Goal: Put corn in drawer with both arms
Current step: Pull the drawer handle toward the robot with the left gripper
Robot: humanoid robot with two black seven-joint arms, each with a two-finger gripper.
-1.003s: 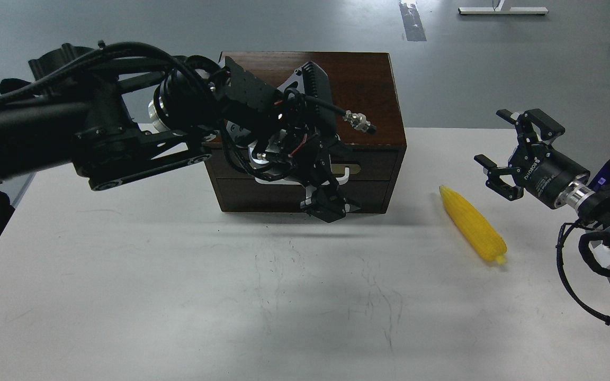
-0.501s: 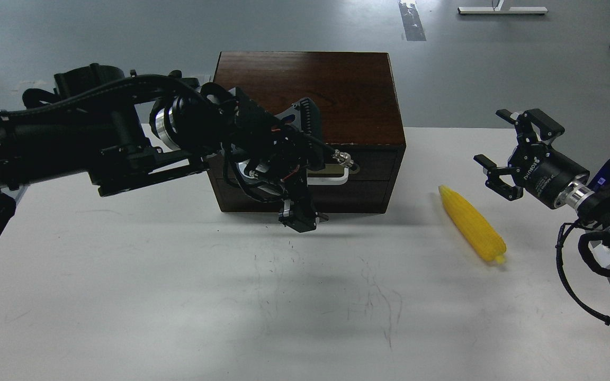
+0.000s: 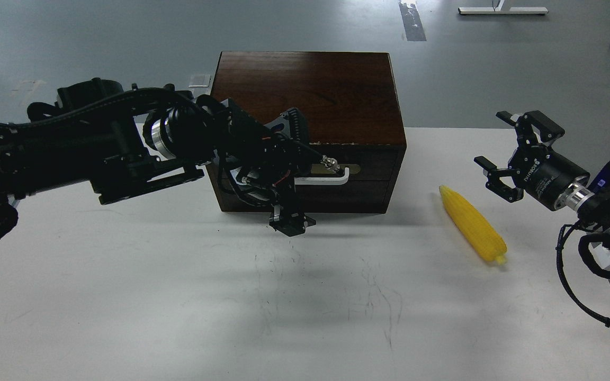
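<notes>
The yellow corn (image 3: 472, 224) lies on the white table, right of the dark brown box (image 3: 305, 90), tapered end pointing away from me. The upper drawer (image 3: 376, 164) looks shut; its white bar handle (image 3: 331, 180) and brass plate partly show behind my left arm. My left gripper (image 3: 289, 223) hangs in front of the box, left of the handle and well above the table; it is dark and its fingers cannot be told apart. My right gripper (image 3: 495, 145) is open and empty, above and to the right of the corn, apart from it.
The white table (image 3: 305, 307) stretches wide in front of the box, with faint scratch marks. My left arm (image 3: 98, 143) crosses in front of the box's left half. Cables loop beside my right wrist (image 3: 596, 254). Grey floor lies beyond the table.
My left gripper has moved left and down, away from the drawer handle, so more of the handle shows. The right gripper and the corn have hardly moved.
</notes>
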